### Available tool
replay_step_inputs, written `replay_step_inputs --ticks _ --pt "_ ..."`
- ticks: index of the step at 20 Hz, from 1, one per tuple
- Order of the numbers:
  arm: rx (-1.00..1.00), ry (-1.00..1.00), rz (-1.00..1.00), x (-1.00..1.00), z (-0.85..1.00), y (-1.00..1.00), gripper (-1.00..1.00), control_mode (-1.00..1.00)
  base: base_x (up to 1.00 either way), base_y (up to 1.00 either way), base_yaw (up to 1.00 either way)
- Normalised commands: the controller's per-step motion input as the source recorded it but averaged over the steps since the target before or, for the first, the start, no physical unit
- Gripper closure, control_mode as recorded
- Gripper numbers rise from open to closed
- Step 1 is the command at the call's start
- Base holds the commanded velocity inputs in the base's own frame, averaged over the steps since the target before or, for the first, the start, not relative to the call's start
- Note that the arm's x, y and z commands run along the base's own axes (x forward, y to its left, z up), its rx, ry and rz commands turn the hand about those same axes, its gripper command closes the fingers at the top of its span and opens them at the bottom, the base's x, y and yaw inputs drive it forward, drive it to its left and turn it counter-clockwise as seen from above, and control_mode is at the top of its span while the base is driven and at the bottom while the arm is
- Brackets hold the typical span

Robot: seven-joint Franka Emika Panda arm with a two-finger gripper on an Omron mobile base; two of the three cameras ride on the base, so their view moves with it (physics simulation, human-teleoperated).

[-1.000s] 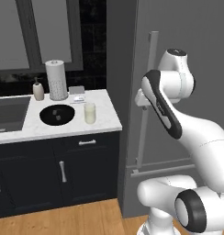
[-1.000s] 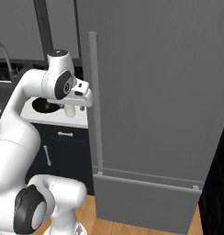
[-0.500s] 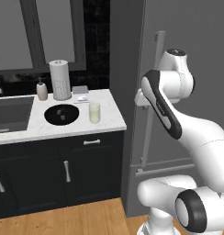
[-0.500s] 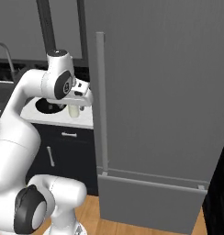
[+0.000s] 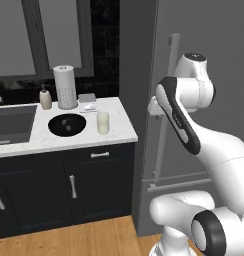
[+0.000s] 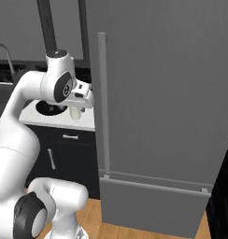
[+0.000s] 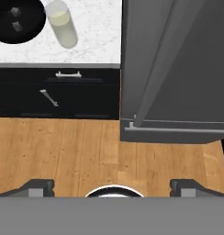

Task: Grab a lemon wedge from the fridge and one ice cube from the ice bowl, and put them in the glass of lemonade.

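Gripper [image 7: 112, 186] is wide open and holds nothing; it hangs high, to the left of the fridge handle [image 6: 103, 102]. The fridge [image 6: 167, 93] is closed, so the lemon wedge is hidden inside. On the counter [image 5: 119, 131] to the left, the glass [image 5: 103, 122] stands just right of the ice bowl [image 5: 67, 124]. One risk, I think: the fingers miss the thin handle or slide off it. Another: the elbow swings over the counter and tips the glass.

The white marble counter [image 5: 54, 140] carries the ice bowl [image 5: 67, 124], the glass [image 5: 103, 122], a paper-towel roll [image 5: 65, 87] and a soap bottle [image 5: 45, 98].
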Motion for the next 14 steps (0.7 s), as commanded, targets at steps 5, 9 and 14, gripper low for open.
replay_step_inputs --ticks 5,9,14 --pt "0.14 -0.31 0.0 -0.03 0.0 -0.02 -1.0 -1.0 0.0 0.0 0.0" --pt "0.13 -0.27 0.0 0.0 0.0 -0.13 -1.0 -1.0 0.0 0.0 0.0" --pt "0.1 -0.03 -0.02 0.0 0.16 -0.4 -1.0 -1.0 0.0 0.0 0.0"
